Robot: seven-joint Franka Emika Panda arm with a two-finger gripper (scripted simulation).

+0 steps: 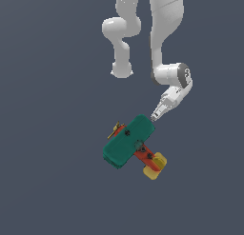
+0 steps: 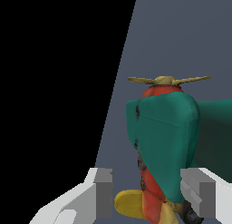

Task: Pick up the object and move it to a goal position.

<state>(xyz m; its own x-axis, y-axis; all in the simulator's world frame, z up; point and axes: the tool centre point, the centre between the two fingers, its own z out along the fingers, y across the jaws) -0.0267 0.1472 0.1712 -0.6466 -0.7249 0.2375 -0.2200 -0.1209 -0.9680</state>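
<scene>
**Toy plane between parted fingers, grip not yet made**

From the exterior view's left: the toy airplane (image 1: pixel 129 142) lies on the grey tabletop (image 1: pixel 47 181), the arm (image 1: pixel 167 34) reaching down at its wing tip. In the wrist view the gripper (image 2: pixel 149 196) stands apart, one finger either side of the red body and yellow tail. Closing there risks pinching the rounded tail, which could let the plane slip or twist.

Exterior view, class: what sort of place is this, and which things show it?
Likely a simulated robot test scene, not a real room: a flat, featureless grey ground, a smooth white arm without cables, and one toy airplane below its tool.
</scene>
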